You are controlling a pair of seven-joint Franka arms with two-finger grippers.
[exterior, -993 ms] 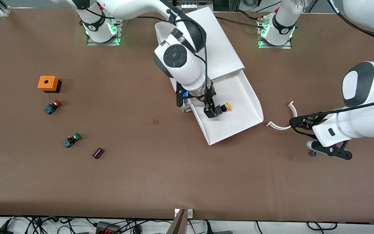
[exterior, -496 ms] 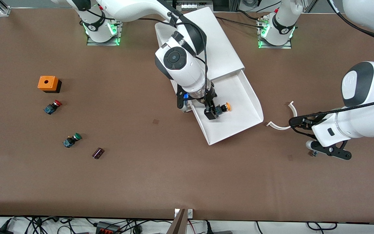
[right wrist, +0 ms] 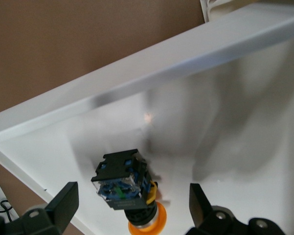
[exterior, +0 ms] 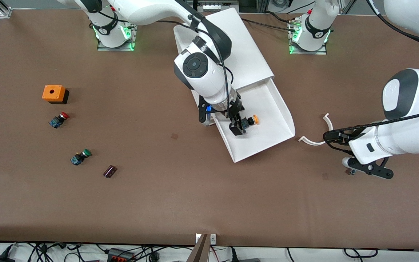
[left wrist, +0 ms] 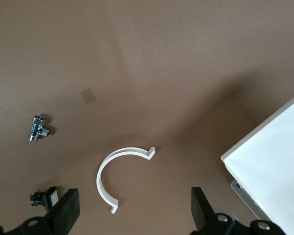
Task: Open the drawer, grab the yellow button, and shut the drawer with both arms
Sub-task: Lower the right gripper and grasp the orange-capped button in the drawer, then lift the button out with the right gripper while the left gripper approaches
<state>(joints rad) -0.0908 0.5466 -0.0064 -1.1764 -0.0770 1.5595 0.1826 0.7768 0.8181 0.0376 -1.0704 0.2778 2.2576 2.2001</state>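
Observation:
The drawer stands pulled out of the white cabinet. In it lies the button on its side, orange cap and black-and-blue body. My right gripper is down in the drawer and open, one finger on either side of the button's body without gripping it. My left gripper hangs open and empty over the table toward the left arm's end, above bare brown surface beside a white curved piece.
The white curved piece lies beside the drawer. A small metal fitting lies near the left gripper. Toward the right arm's end are an orange box, a red-capped button, a green-capped button and a small dark part.
My right arm has shifted slightly over the drawer, its fingers staying around the button. The left arm has hardly moved.

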